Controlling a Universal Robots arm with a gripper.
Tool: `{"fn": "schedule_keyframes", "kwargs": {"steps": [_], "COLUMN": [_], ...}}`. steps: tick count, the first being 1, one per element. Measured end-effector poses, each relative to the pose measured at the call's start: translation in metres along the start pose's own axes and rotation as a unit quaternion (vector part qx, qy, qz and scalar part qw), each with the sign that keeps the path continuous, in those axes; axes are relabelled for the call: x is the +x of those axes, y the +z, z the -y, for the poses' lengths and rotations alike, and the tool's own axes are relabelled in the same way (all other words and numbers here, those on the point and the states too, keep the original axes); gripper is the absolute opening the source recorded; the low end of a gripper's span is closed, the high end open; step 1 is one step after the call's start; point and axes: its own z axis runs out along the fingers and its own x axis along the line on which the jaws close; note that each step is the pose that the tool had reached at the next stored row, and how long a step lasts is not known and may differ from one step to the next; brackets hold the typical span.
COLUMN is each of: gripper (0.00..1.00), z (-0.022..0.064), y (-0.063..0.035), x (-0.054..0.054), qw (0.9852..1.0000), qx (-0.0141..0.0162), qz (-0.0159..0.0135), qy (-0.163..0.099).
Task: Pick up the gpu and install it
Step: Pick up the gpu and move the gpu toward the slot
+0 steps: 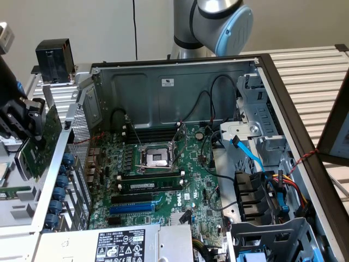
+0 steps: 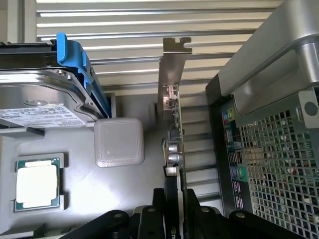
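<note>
gpu [image 1: 48, 131] is being gripped edge-on, the gripper [image 1: 34, 121] fingers [image 2: 149, 219] clamped on its board. it is being suspended at 9 o'clock in the exterior view, just outside the open computer case [image 1: 163, 87], apart from the motherboard [image 1: 163, 180].

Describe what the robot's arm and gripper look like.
The arm is smooth silver-grey tubing, and its joint ends in a round light-blue cap. The gripper is matte black and blocky, with narrow black fingers and round screw recesses along its body.
</note>
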Motion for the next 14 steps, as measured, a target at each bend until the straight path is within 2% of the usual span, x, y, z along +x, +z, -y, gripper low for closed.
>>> {"fn": "schedule_keyframes", "kwargs": {"steps": [2,4,6,10,14], "gripper": [0.29,0.29,0.29,0.29,0.29], "z": [0.0006,0.0008,0.0016,0.0036,0.0047], "y": [0.0001,-0.0001,-0.0001,-0.0004,-0.0004], "x": [0.0,-0.0001,-0.0002,-0.0013,-0.0027], "qw": [1.0,0.9999,0.9997,0.9994,0.9992], "qx": [0.0004,0.0015,0.0025,0.0038,0.0049], "qz": [-0.0075,-0.0161,-0.0232,-0.0324,-0.0384], "qy": [0.002,0.003,0.005,0.007,0.008]}}
